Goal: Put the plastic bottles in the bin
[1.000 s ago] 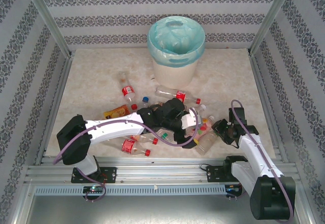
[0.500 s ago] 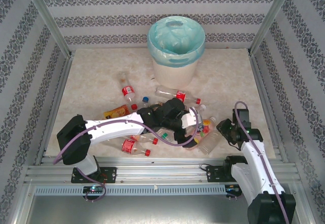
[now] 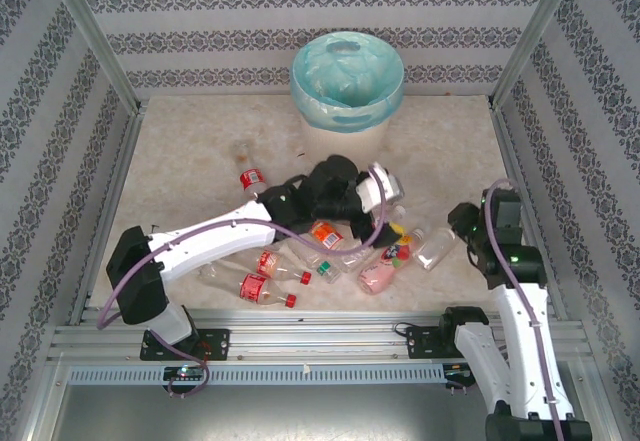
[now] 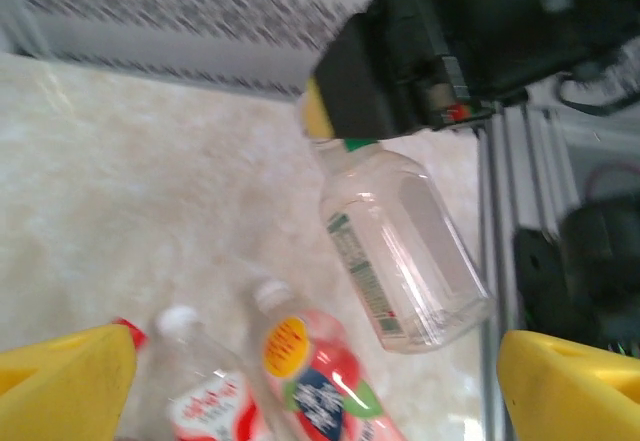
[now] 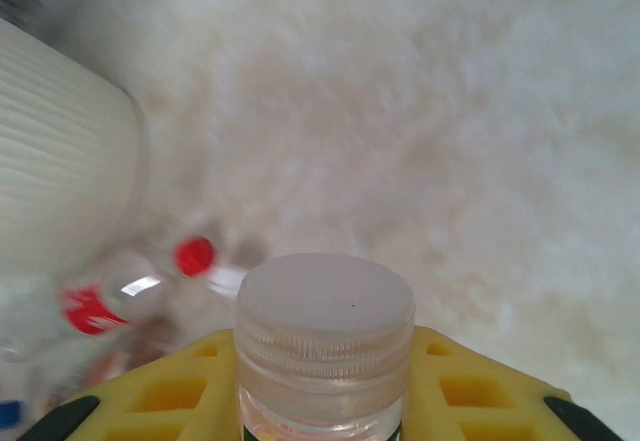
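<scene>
The bin (image 3: 347, 96), a cream bucket with a turquoise liner, stands at the far middle. Several plastic bottles lie in front of it: an orange-labelled one (image 3: 325, 233), a pink one (image 3: 384, 267) and red-labelled ones (image 3: 267, 261). My right gripper (image 3: 458, 229) is shut on the neck of a clear white-capped bottle (image 3: 436, 248); its cap (image 5: 325, 306) sits between the yellow fingers (image 5: 470, 386). My left gripper (image 3: 375, 196) hovers open above the pile, its fingers (image 4: 65, 381) wide apart over the pink bottle (image 4: 315, 386). The clear bottle (image 4: 400, 251) hangs beyond them.
Metal frame rails (image 3: 505, 151) and patterned walls enclose the table. A red-capped bottle (image 5: 125, 296) lies beside the bin's ribbed wall (image 5: 50, 161). Another red-labelled bottle (image 3: 250, 179) lies behind the left arm (image 3: 215, 241). Bare table stretches right of the bin (image 3: 450, 141).
My right gripper closed on the clear bottle and carried it up and away from the pile. My left gripper stayed wide open and rose towards the bin. Bottles in the pile stayed put.
</scene>
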{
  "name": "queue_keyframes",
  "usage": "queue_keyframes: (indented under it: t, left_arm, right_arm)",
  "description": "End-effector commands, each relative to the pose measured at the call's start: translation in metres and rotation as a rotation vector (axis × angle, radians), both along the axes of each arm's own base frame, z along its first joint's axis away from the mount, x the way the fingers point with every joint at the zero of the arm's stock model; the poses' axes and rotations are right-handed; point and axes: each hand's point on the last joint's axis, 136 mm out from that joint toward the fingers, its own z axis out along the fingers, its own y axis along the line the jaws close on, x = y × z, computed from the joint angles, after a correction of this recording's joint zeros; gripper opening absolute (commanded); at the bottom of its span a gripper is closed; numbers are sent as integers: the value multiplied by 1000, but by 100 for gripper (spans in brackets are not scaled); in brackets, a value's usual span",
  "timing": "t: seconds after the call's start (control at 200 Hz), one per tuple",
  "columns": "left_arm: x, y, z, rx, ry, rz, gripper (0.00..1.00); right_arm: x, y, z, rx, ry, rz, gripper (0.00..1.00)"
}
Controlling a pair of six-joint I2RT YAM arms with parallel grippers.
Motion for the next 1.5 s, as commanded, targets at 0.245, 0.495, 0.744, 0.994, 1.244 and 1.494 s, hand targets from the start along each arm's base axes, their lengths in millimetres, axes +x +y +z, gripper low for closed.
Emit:
queue_keyframes:
  t: [0.245,0.495,0.744,0.994,1.244,1.494]
  left_arm:
    - [152,69,122,-189,57,380,90]
    - [215,112,152,-277,25,522,88]
    - [244,150,163,-359,37,595,86]
    - [267,145,130,-336,144,607,84]
    - [277,138,101,-299,209,605,83]
    - [283,136,83,-270,232,615,83]
  right_arm:
    - [120,100,234,-271,-627,286,11]
    - [188,169,330,-338,-852,404,11]
    - [259,177,350,-470,-910,400,9]
    - [350,176,270,-531,-758,408,7]
    - [385,195,214,-587,-672,491,11]
    - [396,194,200,-624,-636,496,22]
